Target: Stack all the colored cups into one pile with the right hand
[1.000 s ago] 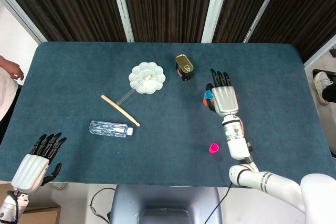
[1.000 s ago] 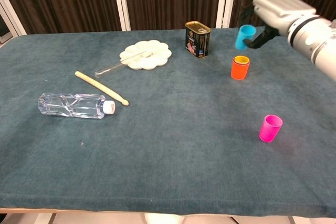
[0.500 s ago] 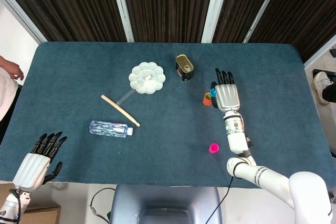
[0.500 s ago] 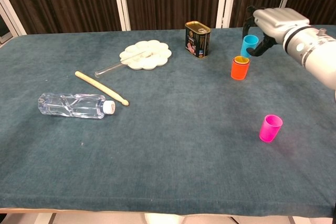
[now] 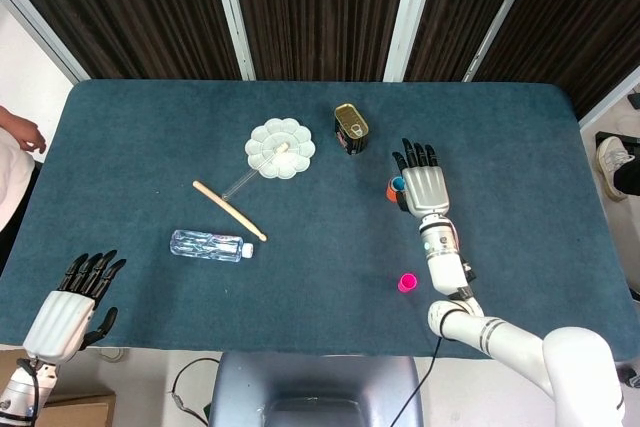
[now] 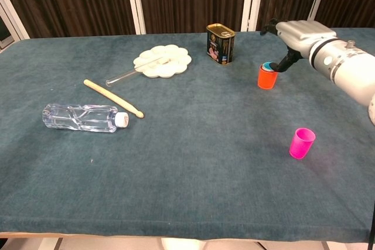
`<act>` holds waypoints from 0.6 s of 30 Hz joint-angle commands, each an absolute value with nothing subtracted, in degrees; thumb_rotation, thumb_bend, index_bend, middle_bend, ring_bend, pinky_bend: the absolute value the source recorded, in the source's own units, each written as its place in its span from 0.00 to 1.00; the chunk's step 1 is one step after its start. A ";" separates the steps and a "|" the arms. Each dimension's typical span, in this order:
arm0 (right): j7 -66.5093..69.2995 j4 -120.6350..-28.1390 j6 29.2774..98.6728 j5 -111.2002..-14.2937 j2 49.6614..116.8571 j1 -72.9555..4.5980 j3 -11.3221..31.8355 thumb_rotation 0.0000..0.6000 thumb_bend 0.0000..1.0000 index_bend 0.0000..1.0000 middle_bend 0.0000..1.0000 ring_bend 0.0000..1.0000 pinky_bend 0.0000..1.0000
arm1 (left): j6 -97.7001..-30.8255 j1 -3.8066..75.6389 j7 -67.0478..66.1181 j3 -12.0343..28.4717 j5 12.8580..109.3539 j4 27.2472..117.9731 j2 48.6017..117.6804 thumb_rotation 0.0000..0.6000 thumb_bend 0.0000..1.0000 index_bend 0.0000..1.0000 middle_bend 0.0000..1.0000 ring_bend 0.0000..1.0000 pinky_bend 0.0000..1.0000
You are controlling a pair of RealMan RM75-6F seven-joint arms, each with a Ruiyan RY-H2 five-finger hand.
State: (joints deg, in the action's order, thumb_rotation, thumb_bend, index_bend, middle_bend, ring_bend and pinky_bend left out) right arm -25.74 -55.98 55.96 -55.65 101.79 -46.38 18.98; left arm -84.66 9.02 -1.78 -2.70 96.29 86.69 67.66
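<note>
Since a second ago the blue cup has come down from mid-air, where my right hand held it above the pile, and now sits nested in the orange cup, with only its blue rim showing above the orange one. That pile stands toward the far right of the table, just to the right of the tin can. From the chest view my right hand hovers over the pile, its thumb reaching down to the blue rim; whether it is pinching the rim or has let go I cannot tell, since the fingers on the far side are hidden, and the head view only shows the back of the hand covering the cups. I judge the hand sits low like this because the cup needed pressing straight down to seat squarely. The pink cup stands upright by itself on the near right, well apart from the pile, so it is the one left to gather; it is open side up, which should let me take it by the rim and carry it over. My left hand rests idle at the near left corner, fingers apart, holding nothing, kept out of the way since the job belongs to the right. On the left half lie the plastic bottle on its side, the wooden stick and the white palette, none in my path
</note>
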 commanded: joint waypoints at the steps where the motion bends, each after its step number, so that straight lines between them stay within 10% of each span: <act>1: -20.94 -67.99 59.63 -61.78 95.63 -42.26 15.94 1.00 0.49 0.18 0.00 0.00 0.00 | -84.85 8.96 -1.71 -2.74 96.44 86.59 67.68 1.00 0.46 0.00 0.00 0.00 0.07; 8: -15.92 -97.01 61.09 -76.48 78.98 -34.18 2.74 1.00 0.49 0.23 0.00 0.00 0.00 | -85.18 8.82 -2.38 -3.13 97.22 86.82 67.85 1.00 0.46 0.00 0.00 0.00 0.07; 18: -15.85 -97.26 62.00 -84.00 76.18 -29.05 -6.18 1.00 0.49 0.28 0.00 0.00 0.00 | -86.11 8.46 -2.19 -3.78 98.61 86.87 67.80 1.00 0.46 0.00 0.00 0.00 0.07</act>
